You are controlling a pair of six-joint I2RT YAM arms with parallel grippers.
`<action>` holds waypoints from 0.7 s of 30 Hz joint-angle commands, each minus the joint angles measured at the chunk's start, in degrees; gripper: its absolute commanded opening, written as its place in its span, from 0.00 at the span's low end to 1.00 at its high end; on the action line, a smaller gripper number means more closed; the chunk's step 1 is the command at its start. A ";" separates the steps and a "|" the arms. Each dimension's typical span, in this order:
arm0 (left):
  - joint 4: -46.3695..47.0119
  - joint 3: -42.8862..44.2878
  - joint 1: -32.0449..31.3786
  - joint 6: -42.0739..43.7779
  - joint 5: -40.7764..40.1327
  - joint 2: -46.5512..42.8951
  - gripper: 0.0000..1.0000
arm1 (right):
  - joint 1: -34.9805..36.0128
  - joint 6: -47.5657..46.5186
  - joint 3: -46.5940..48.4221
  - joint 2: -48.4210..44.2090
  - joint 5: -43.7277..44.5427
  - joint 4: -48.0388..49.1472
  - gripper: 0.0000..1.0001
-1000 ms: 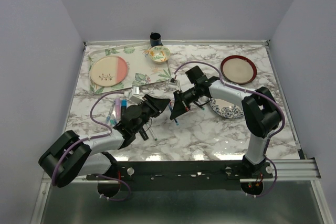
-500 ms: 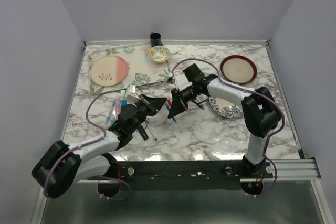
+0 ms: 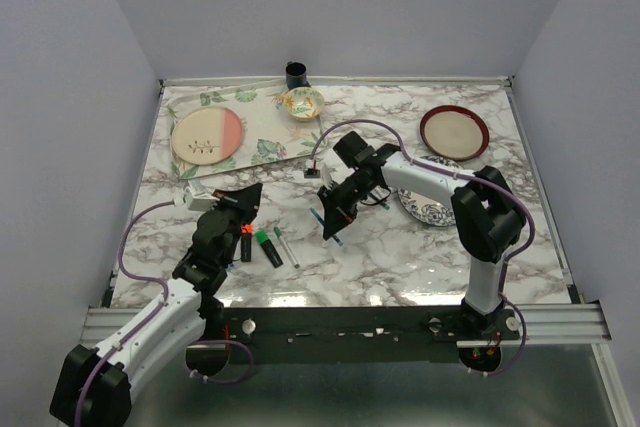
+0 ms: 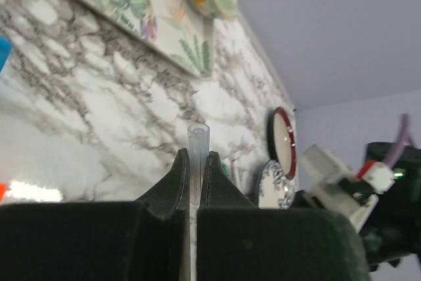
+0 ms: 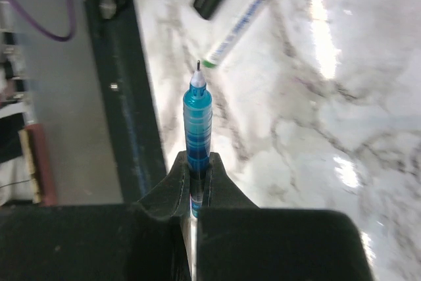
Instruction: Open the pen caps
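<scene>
I see my left fingers [image 4: 179, 177] pinched tight on a clear cap [image 4: 197, 137], while my right fingers [image 5: 176, 183] clamp a bare-tipped blue pen [image 5: 197, 118] above the desk [image 5: 296, 129].

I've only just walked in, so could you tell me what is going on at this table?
The two arms are uncapping pens. The right gripper is shut on a blue pen whose tip is bare, and the left gripper is shut on a clear cap, held apart from it. A green-capped highlighter lies on the marble table.
</scene>
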 commanded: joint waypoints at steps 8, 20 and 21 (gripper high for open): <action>3.13 1.64 0.17 0.69 14.44 19.30 0.00 | -1.36 -5.63 0.78 -0.87 46.19 -0.90 0.02; 3.66 11.92 -2.90 3.59 19.28 39.17 0.00 | -3.29 -6.86 0.16 2.03 52.12 0.06 0.17; 3.40 13.15 -3.34 3.76 19.54 40.15 0.00 | -3.29 -6.77 0.07 2.21 52.03 0.06 0.17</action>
